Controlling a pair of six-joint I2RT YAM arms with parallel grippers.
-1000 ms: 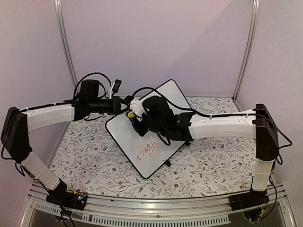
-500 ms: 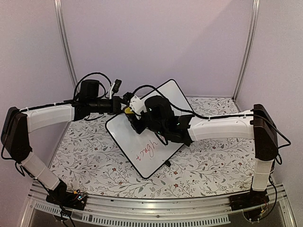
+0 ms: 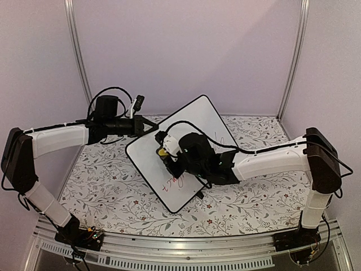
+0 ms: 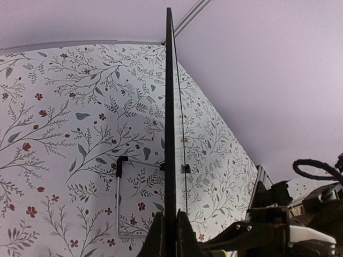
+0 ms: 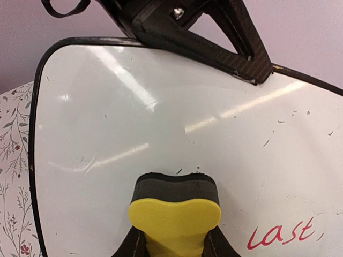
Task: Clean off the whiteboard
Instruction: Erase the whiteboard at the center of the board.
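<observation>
The whiteboard (image 3: 197, 118) stands on the table (image 3: 113, 186) around its middle, turned like a diamond and propped at a tilt; one rounded corner points toward the far edge and the opposite one toward the near edge. The left gripper (image 3: 151, 127) reaches in from the left side of the table and is clamped on the board's upper left rim; in the left wrist view the board (image 4: 170, 107) shows edge-on as a thin dark line running straight up from between the pinched fingers (image 4: 156, 238), with the flowered table cover on both sides of it and a thin wire leg (image 4: 118, 198) behind it. The right gripper (image 3: 163, 151) comes in from the right side and is closed around an eraser (image 3: 162, 152) with a yellow body; its dark felt pad lies flat against the board's face, in the left half of the board. In the right wrist view the eraser (image 5: 174, 209) sits low on the white surface (image 5: 134, 118), the upper part of which is wiped clean apart from faint specks; red writing (image 5: 281, 235) lies just to the right of the eraser; the black finger of the left gripper (image 5: 214, 32) bites the top rim. From above, red writing (image 3: 172, 180) shows on the lower part of the board, just below the eraser.
</observation>
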